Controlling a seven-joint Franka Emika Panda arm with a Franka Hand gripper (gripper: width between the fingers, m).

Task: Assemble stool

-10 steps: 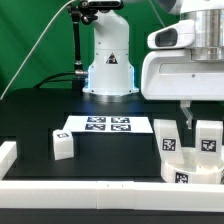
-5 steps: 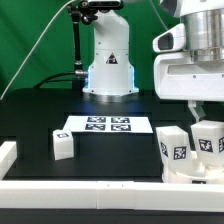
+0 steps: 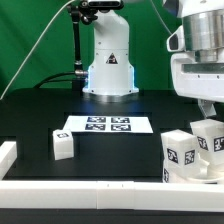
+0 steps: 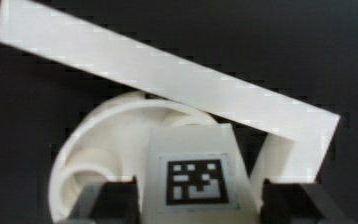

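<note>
My gripper [image 3: 208, 120] is at the exterior view's right, shut on a white tagged stool leg [image 3: 209, 138]. In the wrist view the leg [image 4: 197, 176] fills the gap between my two dark fingers [image 4: 108, 202]. The round white seat [image 4: 108, 140] lies right behind the leg and touches it. In the exterior view another tagged white part [image 3: 182, 152] stands next to the held leg, over the seat's pale body [image 3: 190, 174]. I cannot tell how they join. A loose tagged leg [image 3: 62, 144] lies at the exterior view's left.
The marker board [image 3: 105, 125] lies mid-table before the robot base [image 3: 108, 60]. White border rails run along the front [image 3: 90, 195] and left [image 3: 8, 152]. A rail corner [image 4: 176, 75] shows beyond the seat in the wrist view.
My gripper has moved toward the exterior view's right. The tagged parts under it have shifted right. The loose leg at the left has not moved.
</note>
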